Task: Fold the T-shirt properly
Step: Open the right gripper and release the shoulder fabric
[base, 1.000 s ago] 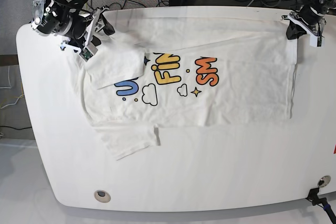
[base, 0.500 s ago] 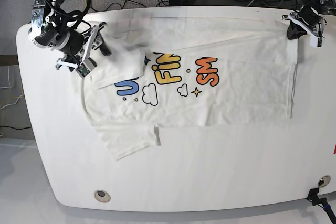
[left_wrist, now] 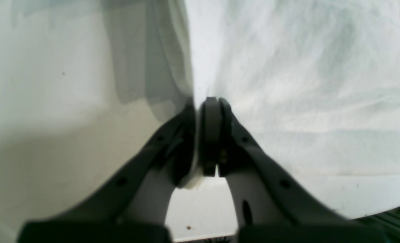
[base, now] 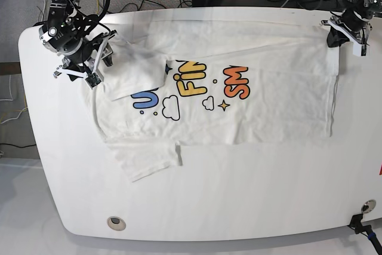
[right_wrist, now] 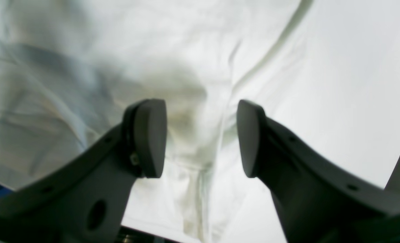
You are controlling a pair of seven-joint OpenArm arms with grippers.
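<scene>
At the 1 o'clock corner of the base view, the left pincer (base: pixel 337 35) is clamped on the hem corner of the T-shirt (base: pixel 262 111); its wrist view shows the two dark fingers (left_wrist: pixel 213 135) pressed together with white cloth pinched between them and the fabric spreading away above. At about 10 o'clock, the right pincer (base: pixel 100 64) hangs over the shoulder end of the garment with its jaws spread apart, and in its wrist view the pads (right_wrist: pixel 149 135) stand wide with rumpled cloth lying below the gap, nothing between them. The T-shirt lies print side up across the upper half of the white surface (base: pixel 239 195), neck end toward 9 o'clock and hem toward 3 o'clock. One sleeve (base: pixel 134 76) is folded in over the chest, covering part of the blue lettering, while the other sleeve (base: pixel 146 159) sticks out flat toward 7 o'clock. The yellow and orange letters stay only partly uncovered near the centre.
</scene>
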